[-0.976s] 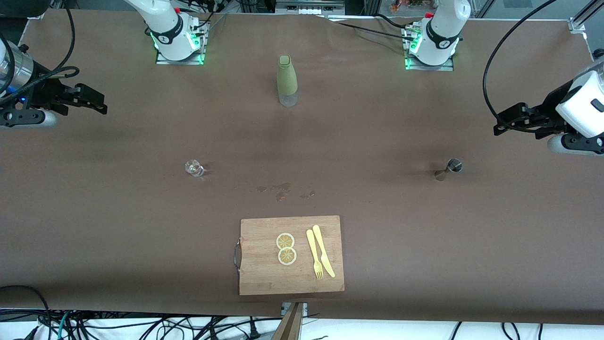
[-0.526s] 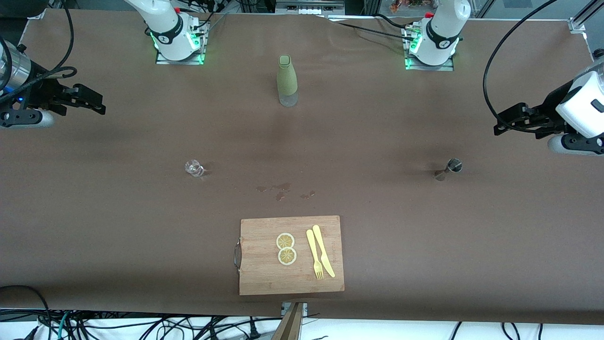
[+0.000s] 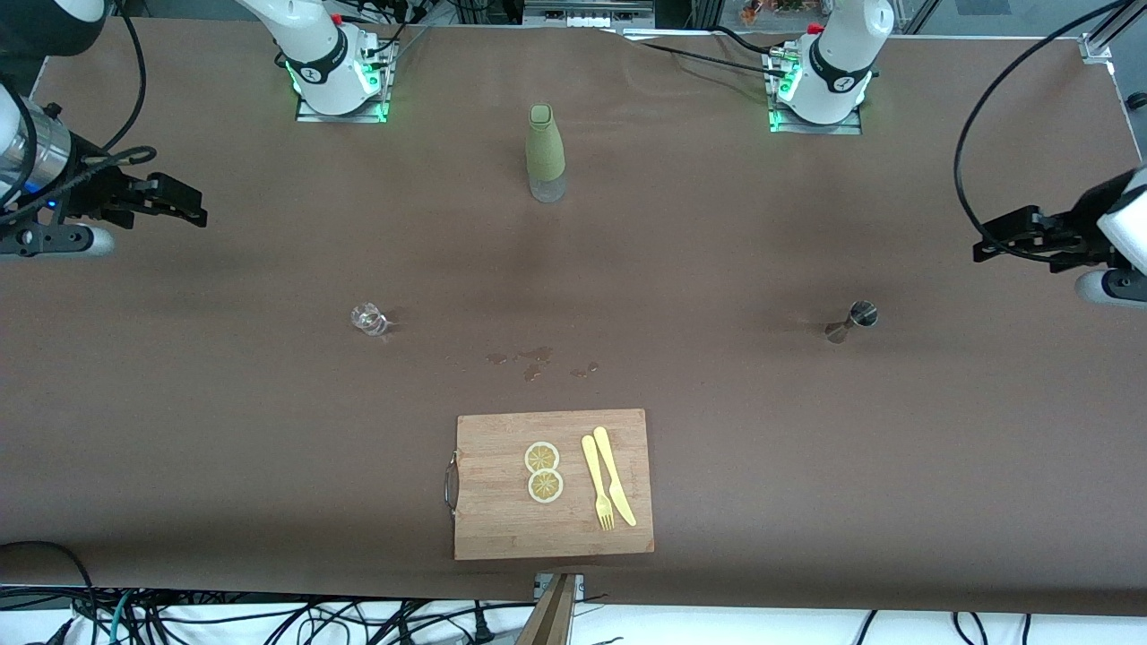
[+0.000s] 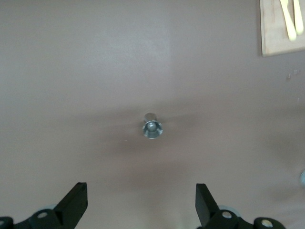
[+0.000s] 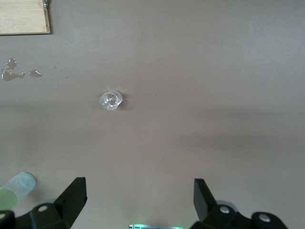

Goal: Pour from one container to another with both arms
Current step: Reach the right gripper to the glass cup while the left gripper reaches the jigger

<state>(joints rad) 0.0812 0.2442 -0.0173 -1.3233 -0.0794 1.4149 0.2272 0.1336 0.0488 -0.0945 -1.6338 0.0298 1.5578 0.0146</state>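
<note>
The left pincer has drifted outward since a second ago: left pincer (image 3: 986, 246) and right pincer (image 3: 193, 215) hang wide open, empty, over the counter (image 3: 717, 430) ends. I'd descend squarely onto the steel jigger (image 3: 851, 320) and small glass (image 3: 366, 318).

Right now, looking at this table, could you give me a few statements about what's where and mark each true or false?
1. Both claws are open and hold nothing. True: the left claw and the right claw are open, up at the table's ends.
2. The metal jigger lies on the cutting board. False: it stands on the bare table toward the left arm's end.
3. Two lemon slices sit on the cutting board. True.
4. The green bottle is tipped over. False: it stands upright.
5. The small glass is in the right claw. False: it sits on the table.
</note>
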